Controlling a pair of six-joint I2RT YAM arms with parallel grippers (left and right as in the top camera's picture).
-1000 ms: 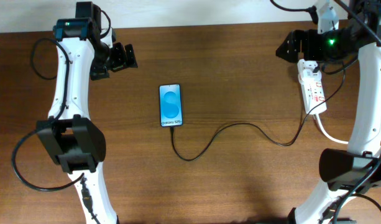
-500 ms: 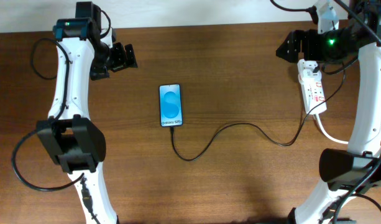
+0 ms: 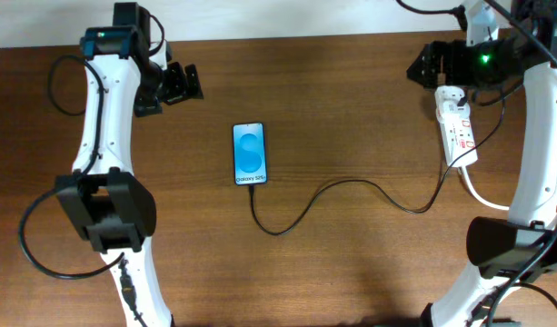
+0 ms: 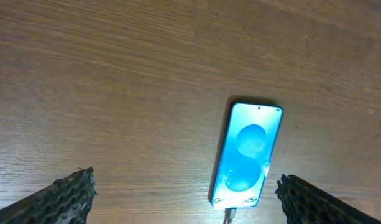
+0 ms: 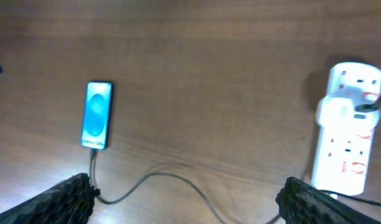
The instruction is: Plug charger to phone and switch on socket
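The phone (image 3: 249,153) lies flat mid-table with its blue screen lit; it also shows in the left wrist view (image 4: 247,154) and the right wrist view (image 5: 97,114). The charger (image 3: 342,188), a thin black cable, runs from the phone's foot in a curve to the socket (image 3: 457,128), a white power strip at the right (image 5: 347,138). Its tip sits at the phone's foot (image 4: 229,215). My left gripper (image 3: 178,83) is open and empty, raised at the far left. My right gripper (image 3: 428,64) is open and empty, above the table just left of the socket's far end.
A thick white cord (image 3: 473,190) leaves the socket toward the right arm's base. The arm bases stand at the near left (image 3: 105,213) and near right (image 3: 501,241). The brown wooden table (image 3: 351,263) lies under everything.
My right gripper has shifted slightly to the right and away. The left arm, phone and cable have not moved.
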